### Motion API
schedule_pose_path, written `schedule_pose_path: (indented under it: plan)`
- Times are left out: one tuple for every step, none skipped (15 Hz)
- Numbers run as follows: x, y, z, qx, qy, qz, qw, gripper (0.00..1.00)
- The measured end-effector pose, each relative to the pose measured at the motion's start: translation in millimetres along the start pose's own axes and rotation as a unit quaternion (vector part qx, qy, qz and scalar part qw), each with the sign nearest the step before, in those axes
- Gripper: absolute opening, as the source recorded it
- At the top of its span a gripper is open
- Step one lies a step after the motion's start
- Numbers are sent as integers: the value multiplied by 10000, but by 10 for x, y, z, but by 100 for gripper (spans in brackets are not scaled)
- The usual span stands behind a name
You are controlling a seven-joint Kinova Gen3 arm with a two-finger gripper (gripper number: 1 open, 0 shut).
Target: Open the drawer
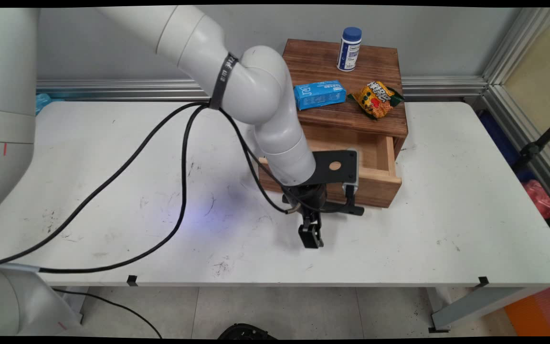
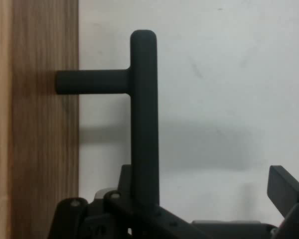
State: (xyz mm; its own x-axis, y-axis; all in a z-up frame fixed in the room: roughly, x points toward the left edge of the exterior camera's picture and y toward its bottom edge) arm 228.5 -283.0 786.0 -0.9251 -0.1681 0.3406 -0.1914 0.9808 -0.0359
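The drawer (image 1: 377, 186) sits pulled out on the bench (image 1: 447, 229). The hand (image 1: 311, 242), fingers apart, holds nothing, at the handle's (image 2: 143, 114) 7 o'clock.

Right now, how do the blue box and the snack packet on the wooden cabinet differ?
The blue box is a plain, flat-sided rectangle; the snack packet is crinkled, yellow-orange with green ends. The box lies left of the packet. Both rest on the cabinet top, near its front edge, above the open drawer.
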Motion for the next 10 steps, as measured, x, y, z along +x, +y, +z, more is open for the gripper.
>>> schedule_pose_path:
  plan:
    - [-4,42,-11,-25,1,6,10000,100]
    - [-9,90,-22,-54,2,9,10000,100]
    - [-14,140,-34,-82,5,15,10000,100]
    - [-17,184,-45,-103,11,25,9999,100]
    - [-20,231,-57,-125,17,37,9999,100]
    - [-25,277,-69,-145,22,49,9999,100]
    - [-31,318,-81,-163,22,61,9998,100]
    - [-39,364,-94,-184,23,76,9998,100]
    - [-47,405,-105,-204,25,88,9997,100]
    - [-56,454,-118,-228,23,102,9997,100]
